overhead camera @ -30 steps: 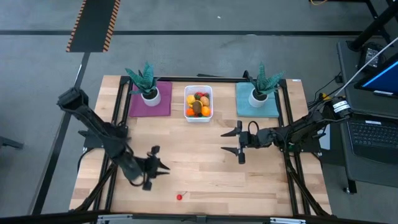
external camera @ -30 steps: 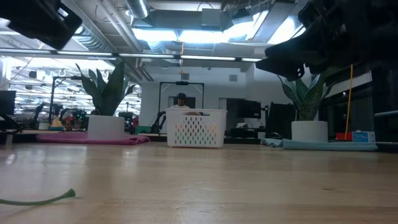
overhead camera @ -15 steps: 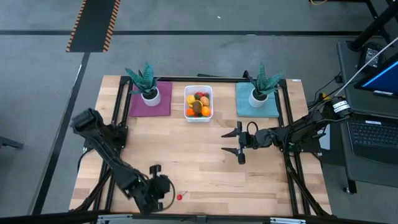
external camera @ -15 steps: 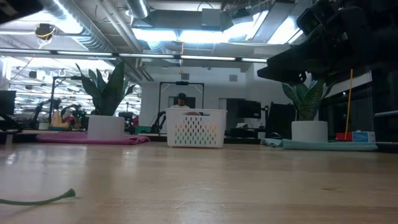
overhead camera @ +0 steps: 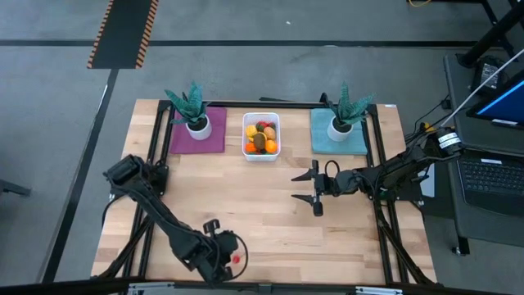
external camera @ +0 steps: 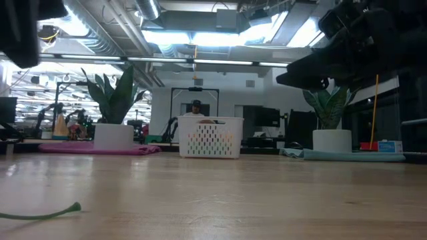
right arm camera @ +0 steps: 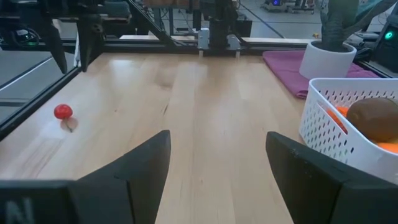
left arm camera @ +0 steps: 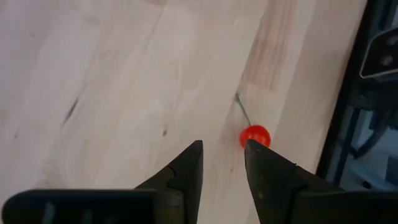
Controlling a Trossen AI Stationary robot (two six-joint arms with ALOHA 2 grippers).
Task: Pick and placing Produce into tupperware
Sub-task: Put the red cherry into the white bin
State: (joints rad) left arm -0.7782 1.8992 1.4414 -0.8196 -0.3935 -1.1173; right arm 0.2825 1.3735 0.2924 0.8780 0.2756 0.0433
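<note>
Produce mostly sits in the tupperware [overhead camera: 261,136], a white perforated tub at the far middle of the wooden surface [overhead camera: 270,213], between a purple mat [overhead camera: 197,135] and a teal mat [overhead camera: 339,133], each carrying a spiky potted plant [overhead camera: 189,106]. Visible in the tub: orange, yellow, brown and red pieces; the right wrist view shows a brown kiwi [right arm camera: 372,120] above an orange piece at the tub wall. One red cherry [overhead camera: 237,258] with a thin green stem lies alone on the surface near its front edge, well apart from the tub. Left pincer [overhead camera: 232,256] is down at that front edge, right over the cherry; in the left wrist view its fingers [left arm camera: 186,168] stand a narrow gap apart, holding nothing, with the cherry [left arm camera: 255,136] just beyond one fingertip and not between them. Contact with the cherry has not been made. Right pincer [overhead camera: 307,188] hovers over the middle-right of the surface, fingers spread wide, empty. Low view: tub [external camera: 210,138] seen across the surface, a green stem-like strand [external camera: 41,214] lying in the near foreground, a person [external camera: 194,107] far behind.
</note>
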